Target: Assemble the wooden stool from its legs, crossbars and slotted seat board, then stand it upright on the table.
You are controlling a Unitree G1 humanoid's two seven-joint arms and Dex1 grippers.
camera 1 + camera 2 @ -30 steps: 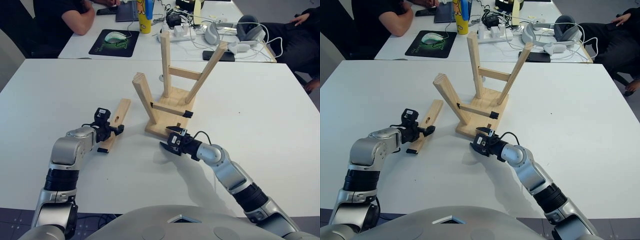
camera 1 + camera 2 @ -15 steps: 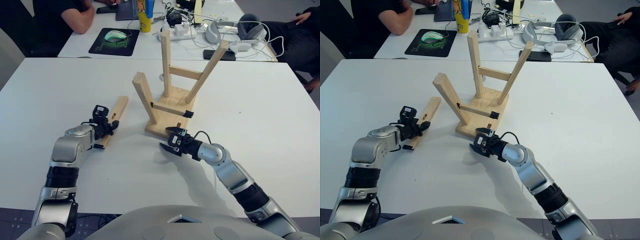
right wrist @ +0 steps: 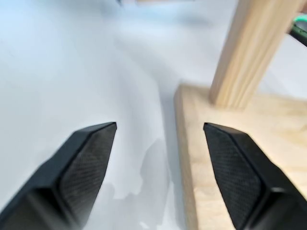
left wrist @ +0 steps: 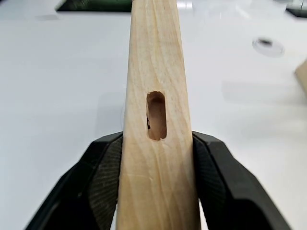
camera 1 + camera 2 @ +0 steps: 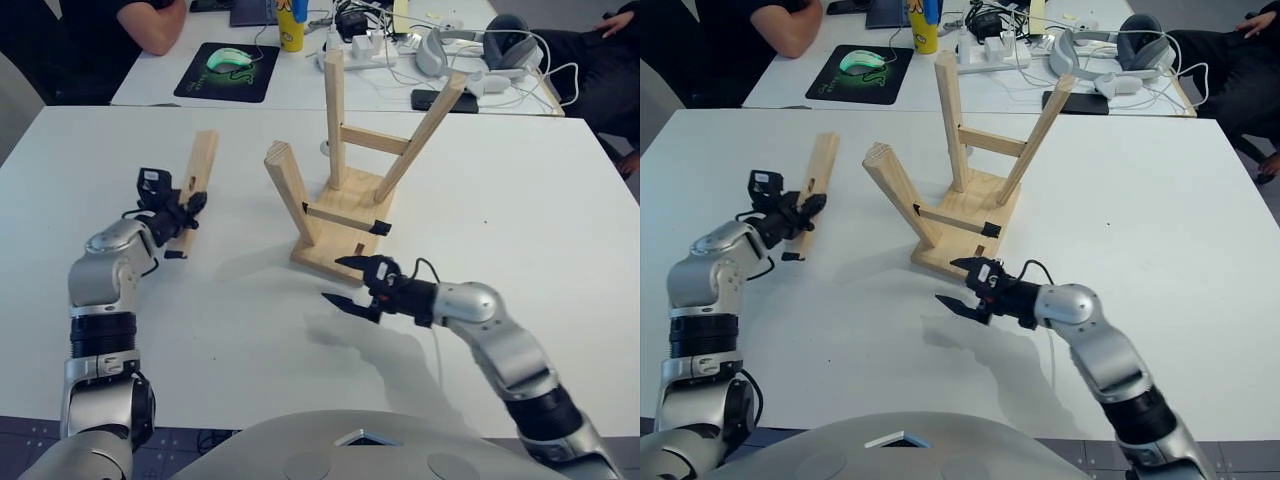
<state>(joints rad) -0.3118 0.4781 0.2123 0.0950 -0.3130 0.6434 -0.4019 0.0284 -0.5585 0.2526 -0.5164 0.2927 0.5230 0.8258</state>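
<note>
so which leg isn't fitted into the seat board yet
The loose leg clamped in the left gripper, off to the left. The other three legs stand up from the upturned seat board.

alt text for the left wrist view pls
The left pincer is shut on a loose wooden leg, its black pads pressing both sides right by an oval slot in the wood. A white table lies behind.

Held above the table (image 5: 520, 180), the loose leg (image 5: 197, 165) is left of the stool (image 5: 350, 200).
</note>
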